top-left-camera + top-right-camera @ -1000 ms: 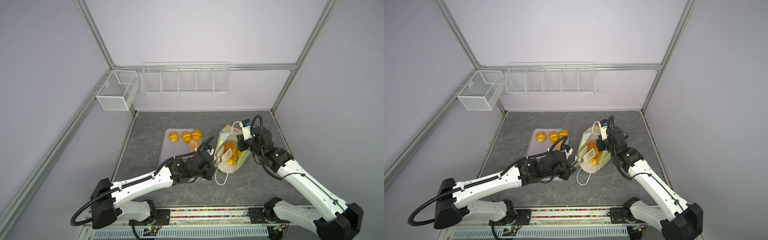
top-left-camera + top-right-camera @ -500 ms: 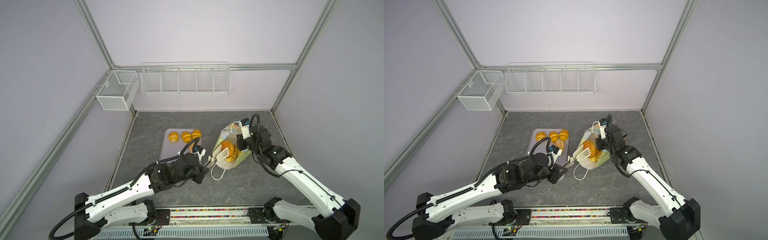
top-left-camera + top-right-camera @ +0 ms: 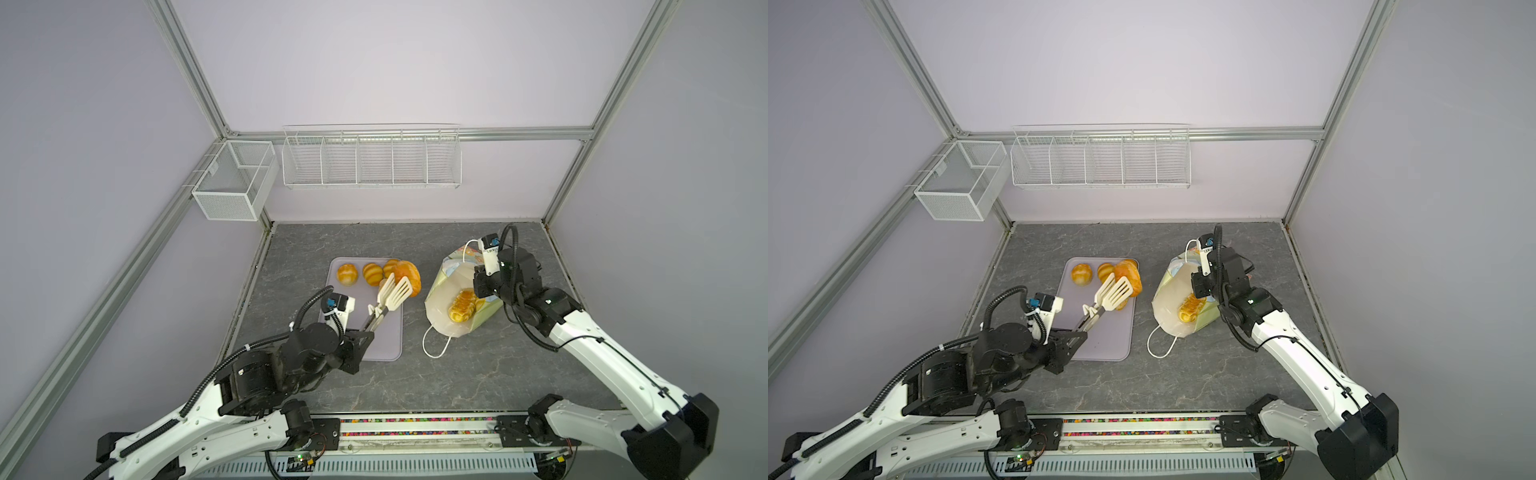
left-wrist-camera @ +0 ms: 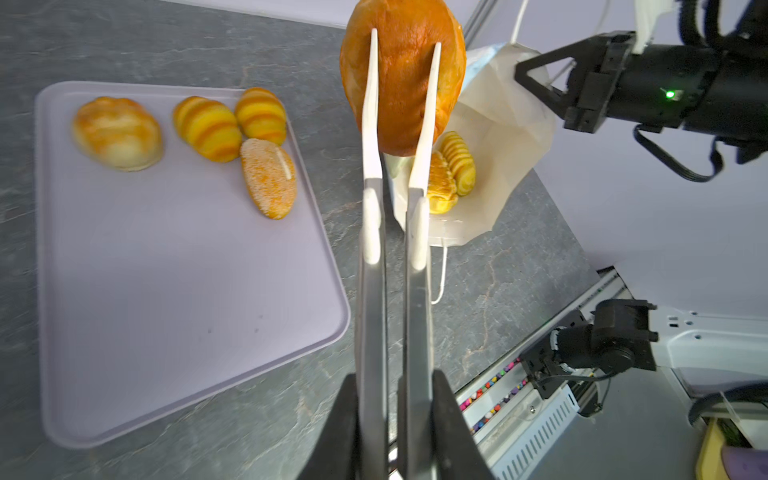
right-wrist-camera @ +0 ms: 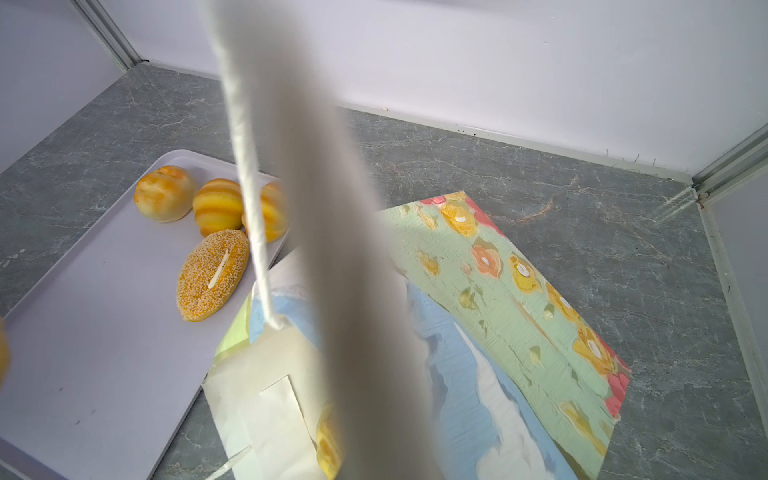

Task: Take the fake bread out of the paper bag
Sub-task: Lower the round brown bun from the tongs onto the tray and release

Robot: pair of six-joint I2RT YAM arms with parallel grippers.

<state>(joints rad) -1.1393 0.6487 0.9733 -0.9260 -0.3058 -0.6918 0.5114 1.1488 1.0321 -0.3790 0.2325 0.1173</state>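
Left gripper (image 4: 395, 399) clamps tongs (image 4: 372, 249) gripping brown bun (image 4: 403, 62); right gripper (image 4: 523, 73) pinches paper bag (image 4: 498, 124).

Pale lilac walls (image 3: 374, 62) close the cell on three sides, joined at the corners by bare aluminium posts (image 3: 189, 66). The floor of the cell is a dark grey, marble-veined tabletop (image 3: 478, 374). A white wire rack (image 3: 372, 166) with five compartments hangs on the back wall. Just beside it, at the left rear corner, hangs a white mesh basket (image 3: 232, 187). The light is soft and even.
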